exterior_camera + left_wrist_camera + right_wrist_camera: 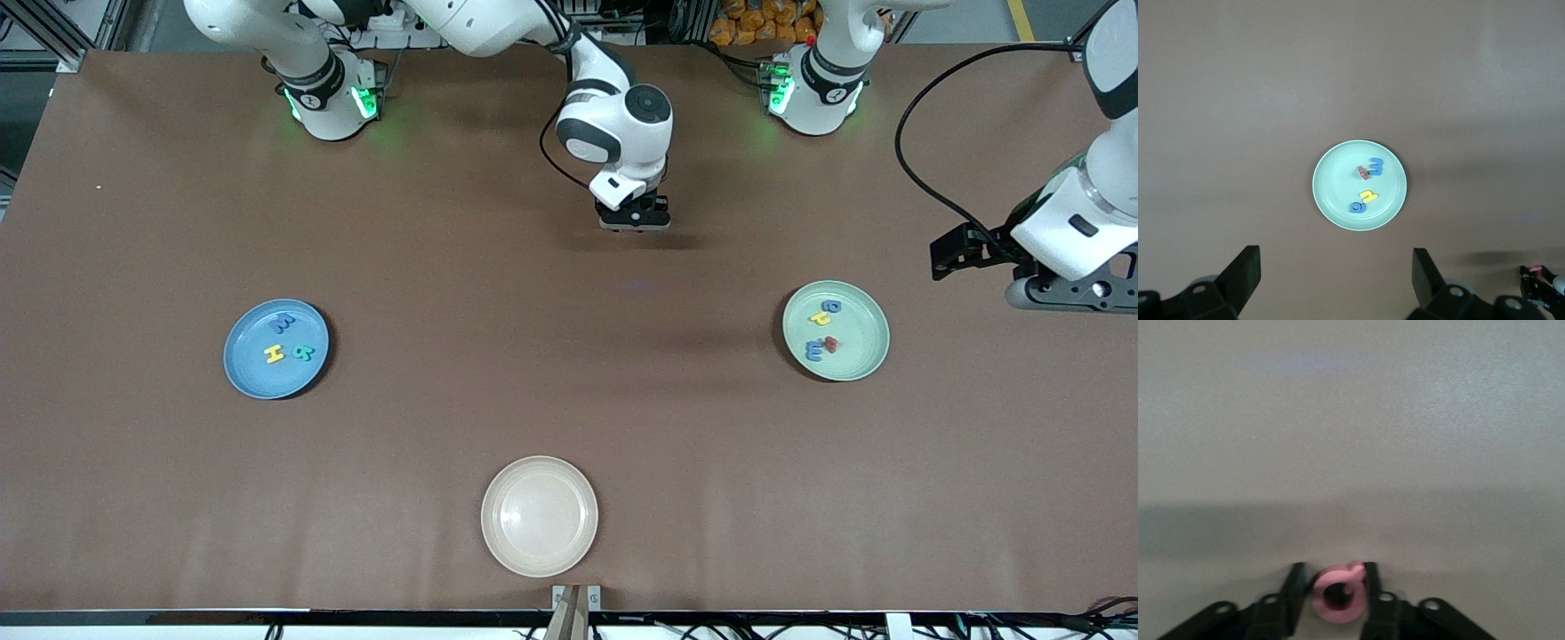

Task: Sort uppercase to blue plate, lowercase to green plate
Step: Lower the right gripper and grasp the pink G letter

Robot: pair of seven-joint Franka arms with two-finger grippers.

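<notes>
Matt brown table (pixel 569 400); glossy cream plate (pixel 498 542); matt foam-like pink Q (pixel 1340 593) between black plastic fingers (pixel 1288 597).

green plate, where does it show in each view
Front view: green plate toward the left arm's end, below the left hand.
Left wrist view: centre, four letters on it.
Right wrist view: not in it.
Shared landmark: the yellow h on the plate.

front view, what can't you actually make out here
- Pink Q: seen only in the wrist views, between the right claw's fingers; in the front view the claw hides it.
- Letters on the green plate: too small to read.
- Left arm: cut off by the front view's edge.
</notes>
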